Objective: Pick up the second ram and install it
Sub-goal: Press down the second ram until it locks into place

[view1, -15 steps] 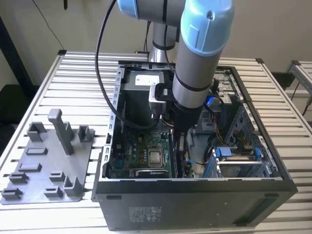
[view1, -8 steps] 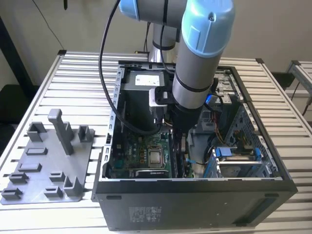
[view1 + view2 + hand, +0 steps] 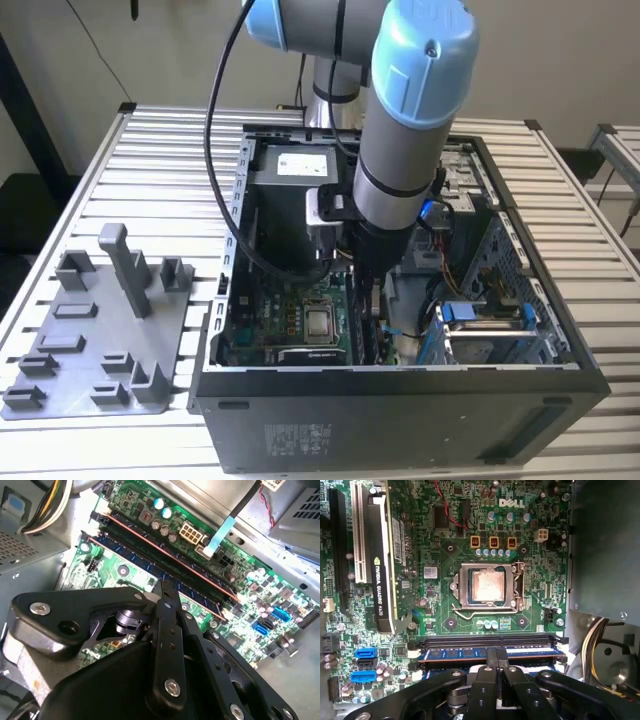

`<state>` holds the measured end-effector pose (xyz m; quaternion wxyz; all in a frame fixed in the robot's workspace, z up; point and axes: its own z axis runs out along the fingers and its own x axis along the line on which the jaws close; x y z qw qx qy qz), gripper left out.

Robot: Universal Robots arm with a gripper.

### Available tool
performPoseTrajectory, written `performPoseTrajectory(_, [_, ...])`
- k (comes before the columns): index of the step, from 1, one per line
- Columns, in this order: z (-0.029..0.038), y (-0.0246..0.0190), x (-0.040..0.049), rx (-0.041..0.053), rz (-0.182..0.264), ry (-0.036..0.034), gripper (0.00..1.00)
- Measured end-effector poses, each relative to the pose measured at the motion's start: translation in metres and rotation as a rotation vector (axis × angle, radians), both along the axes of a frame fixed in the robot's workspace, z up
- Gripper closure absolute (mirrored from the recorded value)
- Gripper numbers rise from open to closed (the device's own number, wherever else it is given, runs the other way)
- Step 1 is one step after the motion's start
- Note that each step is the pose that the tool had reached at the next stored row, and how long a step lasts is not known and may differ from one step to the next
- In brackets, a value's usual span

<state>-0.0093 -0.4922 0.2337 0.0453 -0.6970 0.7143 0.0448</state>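
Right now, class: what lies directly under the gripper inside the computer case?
Under the gripper lie the motherboard's memory slots, with the second ram in the slot beneath the fingertips. The gripper's body covers the board nearer the camera, so that part cannot be seen.

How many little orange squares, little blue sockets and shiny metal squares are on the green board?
In the first wrist view:
Orange squares: 3
Little blue sockets: 2
Shiny metal square: 1
Total: 6
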Motion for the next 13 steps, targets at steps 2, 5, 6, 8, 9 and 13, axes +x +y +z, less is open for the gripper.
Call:
performPoseTrajectory(2, [-0.0037,0.0000,0.0005,-0.0002,0.000,0.0001,0.89])
performPoseTrajectory(5, [-0.0091,0.0000,0.0012,0.0000,0.000,0.0000,0.89])
performPoseTrajectory(6, [-0.0106,-0.0001,0.0013,-0.0010,0.000,0.0004,0.89])
performPoseTrajectory(8, [-0.0140,-0.0002,0.0014,-0.0018,0.000,0.0005,0.89])
performPoseTrajectory(9, [-0.0159,-0.0002,0.0015,-0.0016,0.000,0.0005,0.89])
performPoseTrajectory(13, [-0.0099,0.0005,0.0017,0.0022,0.000,-0.0005,0.89])
